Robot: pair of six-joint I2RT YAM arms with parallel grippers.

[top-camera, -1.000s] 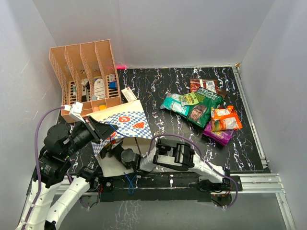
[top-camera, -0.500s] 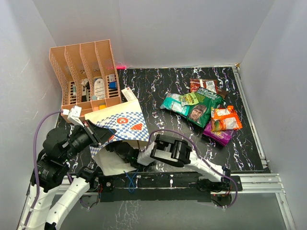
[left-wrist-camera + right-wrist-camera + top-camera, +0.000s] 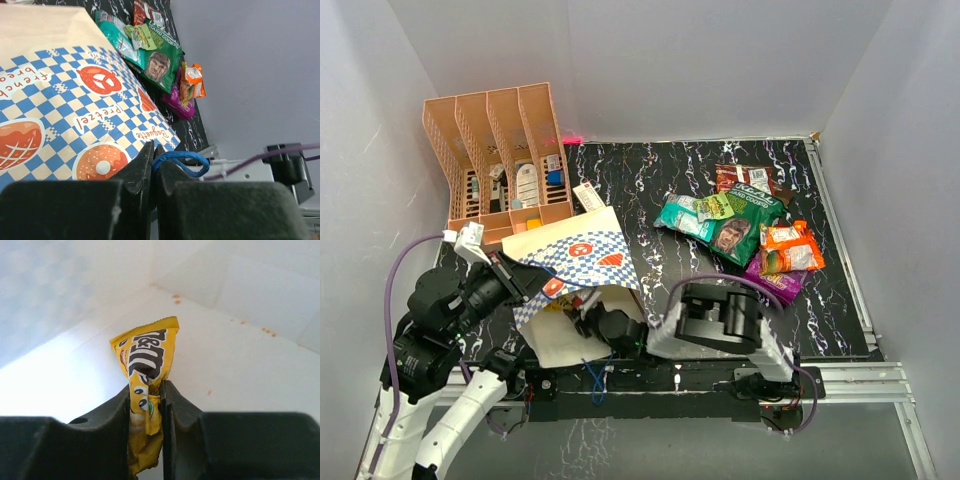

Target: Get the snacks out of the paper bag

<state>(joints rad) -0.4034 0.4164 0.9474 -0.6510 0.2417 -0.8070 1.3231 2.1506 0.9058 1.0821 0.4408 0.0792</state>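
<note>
The white, blue-checked paper bag (image 3: 582,248) printed with red-orange bread motifs lies on its side on the black, white-veined table top (image 3: 650,180). Its closed end sits just beside the salmon-pink slotted plastic file organiser (image 3: 500,140), and its mouth faces the arm bases. The left gripper (image 3: 154,150) grips the bag's blue cord handle at the upper edge of the mouth. Its two black fingers are pressed almost together, and the loop of the blue cord handle (image 3: 181,161) emerges from between the fingertips. In the top view this edge is lifted clear of the table, exposing the plain white interior (image 3: 560,335). The right arm reaches into the mouth, and its fingers are visible to the top camera in the open mouth. The right wrist view shows the right gripper (image 3: 147,390) inside the white interior, its jaws closed to a narrow gap on a small yellow crinkly foil snack packet (image 3: 147,352) with black-and-white lettering. The packet is clamped near its lower half, and its top edge stands above the fingertips. At least six further snack packets lie in a loose, overlapping group on the right half of the table, well apart from the bag: a teal packet (image 3: 682,214), a green packet (image 3: 745,222), a small light-green packet, a dark brown and red packet (image 3: 745,177), an orange packet (image 3: 790,245) and a purple packet (image 3: 775,282).
</note>
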